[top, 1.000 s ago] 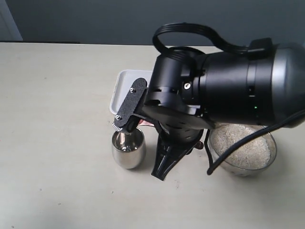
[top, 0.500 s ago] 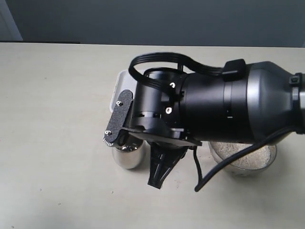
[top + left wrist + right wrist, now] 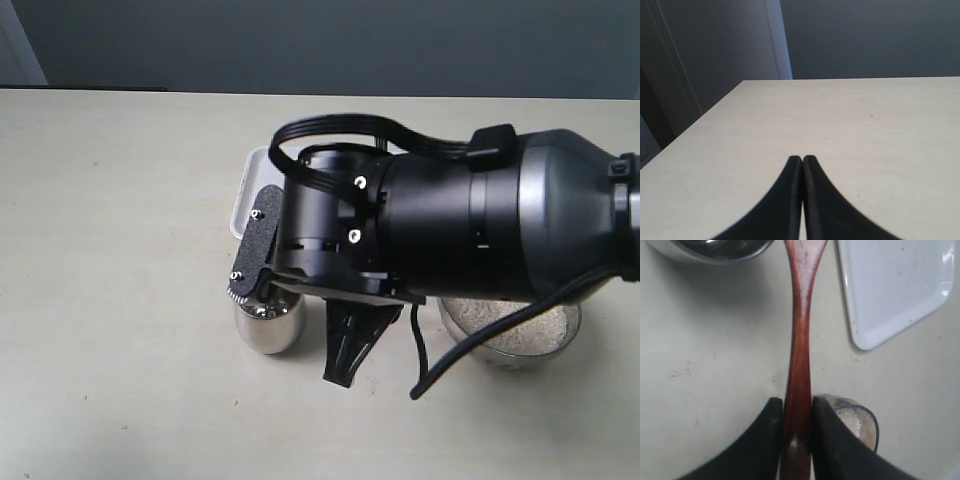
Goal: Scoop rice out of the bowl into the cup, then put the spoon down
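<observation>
My right gripper (image 3: 796, 400) is shut on the handle of the reddish-brown wooden spoon (image 3: 799, 335). The handle runs towards the steel cup (image 3: 715, 247), and the spoon's head is cut off at the frame edge beside it. In the exterior view the right arm covers the cup's mouth, so only the cup's lower body (image 3: 265, 328) shows. The spoon is hidden there, and one black finger of the right gripper (image 3: 345, 350) points down beside the cup. The bowl (image 3: 570, 325) holds white rice (image 3: 525, 332) under the arm; rice (image 3: 850, 421) also shows in the right wrist view. My left gripper (image 3: 802, 159) is shut and empty over bare table.
A white rectangular tray (image 3: 250, 190) lies behind the cup, mostly hidden by the arm; the tray (image 3: 895, 285) also shows in the right wrist view. A black cable (image 3: 470, 350) hangs in front of the bowl. The pale table (image 3: 120, 300) stretches to the left.
The right arm swung left and now covers the cup's mouth, which was open to view earlier. Cup and bowl stayed put.
</observation>
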Available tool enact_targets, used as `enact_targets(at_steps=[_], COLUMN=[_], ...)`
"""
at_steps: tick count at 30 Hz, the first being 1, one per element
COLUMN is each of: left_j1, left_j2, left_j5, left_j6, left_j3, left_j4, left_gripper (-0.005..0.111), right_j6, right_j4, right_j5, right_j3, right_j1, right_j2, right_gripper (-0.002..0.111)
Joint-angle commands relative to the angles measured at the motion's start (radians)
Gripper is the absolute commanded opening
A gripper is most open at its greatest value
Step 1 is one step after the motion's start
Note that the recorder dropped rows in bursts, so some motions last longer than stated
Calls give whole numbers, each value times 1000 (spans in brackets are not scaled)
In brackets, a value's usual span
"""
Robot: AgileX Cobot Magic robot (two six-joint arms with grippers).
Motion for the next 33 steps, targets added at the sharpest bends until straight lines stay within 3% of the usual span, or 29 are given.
enact_targets(at_steps=[1,33], left_j1=[0,0], left_j2=[-4,-4], left_j5=[-13,-13], left_j6=[-2,-2], left_j3=[-4,-4], left_j4=[-3,-3], left_gripper=[0,0], right_j6=[0,22], right_j4=[-19,-188], right_j5=[9,31], right_j3=[-2,96], right_j1=[9,111], right_j2=[0,23], right_gripper=[-1,-1])
